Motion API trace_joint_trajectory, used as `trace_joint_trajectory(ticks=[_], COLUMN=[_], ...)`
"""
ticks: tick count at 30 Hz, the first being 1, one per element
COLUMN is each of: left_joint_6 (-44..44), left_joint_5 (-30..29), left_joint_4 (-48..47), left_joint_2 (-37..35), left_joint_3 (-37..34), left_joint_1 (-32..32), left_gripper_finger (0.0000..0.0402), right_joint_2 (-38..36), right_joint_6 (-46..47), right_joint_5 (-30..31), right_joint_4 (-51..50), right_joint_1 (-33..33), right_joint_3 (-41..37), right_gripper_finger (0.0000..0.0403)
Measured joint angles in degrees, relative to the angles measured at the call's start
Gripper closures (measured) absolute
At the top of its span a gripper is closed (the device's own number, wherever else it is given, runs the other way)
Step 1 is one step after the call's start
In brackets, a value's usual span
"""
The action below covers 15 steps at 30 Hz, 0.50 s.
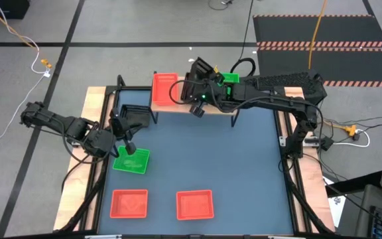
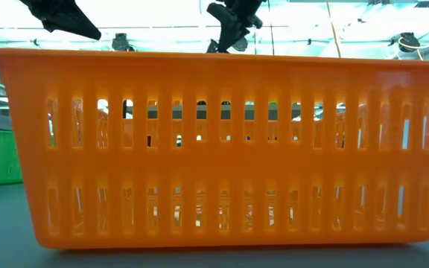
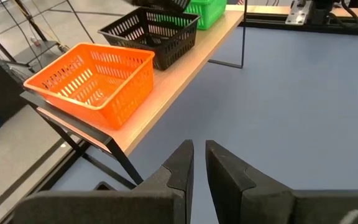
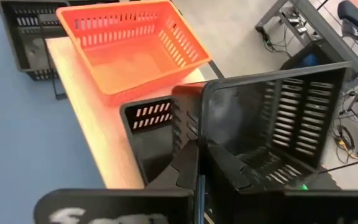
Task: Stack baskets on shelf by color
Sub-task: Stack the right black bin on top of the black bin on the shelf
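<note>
The light wooden plank shelf (image 1: 178,106) carries one red slatted plastic basket (image 1: 165,87), a black one (image 3: 151,32) and a green one (image 1: 229,78), while the right gripper (image 4: 199,163), fingers clamped on another black slatted basket (image 4: 272,118), holds it over the shelf's black basket, the left gripper (image 3: 199,163), fingers nearly closed and empty, hangs above the table by a green basket (image 1: 132,160), and two red baskets (image 1: 128,203) wait at the table's near edge.

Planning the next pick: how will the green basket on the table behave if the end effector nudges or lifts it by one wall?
The green basket looks like thin slatted plastic, so probably light and likely to slide on the smooth mat when nudged. Lifted by one wall it would probably hang tilted, as the black basket does in the right end effector.
</note>
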Motion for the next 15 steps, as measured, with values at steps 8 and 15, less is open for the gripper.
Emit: trace_joint_trajectory(ticks=[8, 15], left_joint_6=[-0.4, -0.4], left_joint_5=[0.0, 0.0], left_joint_4=[0.0, 0.0], left_joint_2=[0.0, 0.0], left_joint_3=[0.0, 0.0], left_joint_1=[0.0, 0.0], left_gripper_finger=[0.0355, 0.0355], right_joint_2=[0.2, 0.2], right_joint_6=[-0.1, -1.1], right_joint_5=[-0.3, -0.3], right_joint_4=[-1.6, -1.7], right_joint_1=[-0.6, -0.5], right_joint_3=[0.0, 0.0], right_gripper_finger=[0.0388, 0.0361])
